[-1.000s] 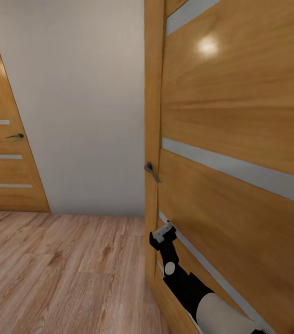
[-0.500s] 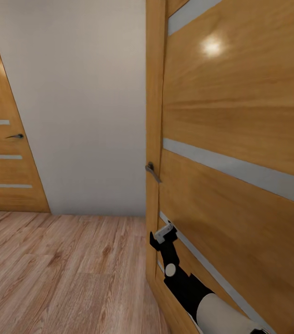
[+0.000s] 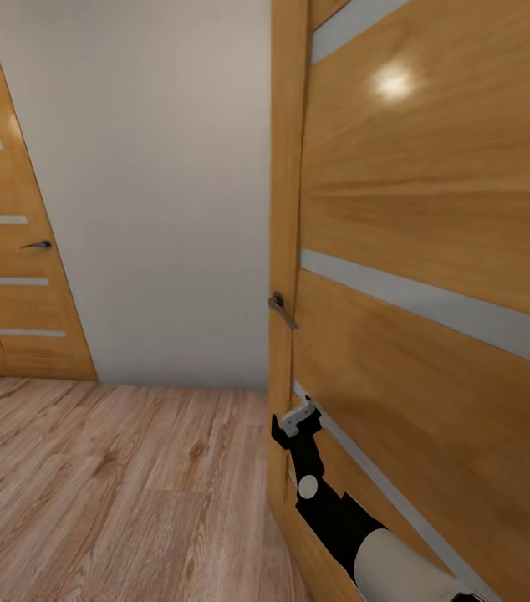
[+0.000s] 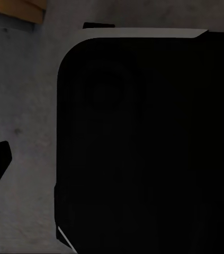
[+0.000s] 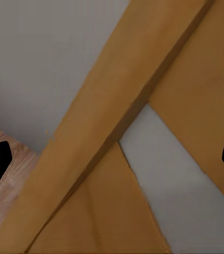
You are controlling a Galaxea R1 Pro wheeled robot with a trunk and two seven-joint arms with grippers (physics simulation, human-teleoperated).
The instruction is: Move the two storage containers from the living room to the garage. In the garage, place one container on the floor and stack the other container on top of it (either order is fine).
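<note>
Pale plank floor (image 3: pixel 114 493), white wall; right claw (image 3: pixel 297 422), fingers apart, against the striped wooden door (image 3: pixel 432 251).

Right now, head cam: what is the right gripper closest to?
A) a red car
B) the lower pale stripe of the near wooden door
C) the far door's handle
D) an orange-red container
B: the right gripper sits against the near wooden door, at the end of its lower pale stripe, below the door's handle.

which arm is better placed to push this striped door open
Right, likely. The right gripper already sits against the near striped door, below its handle, fingers spread. The left gripper faces a dark body.
</note>
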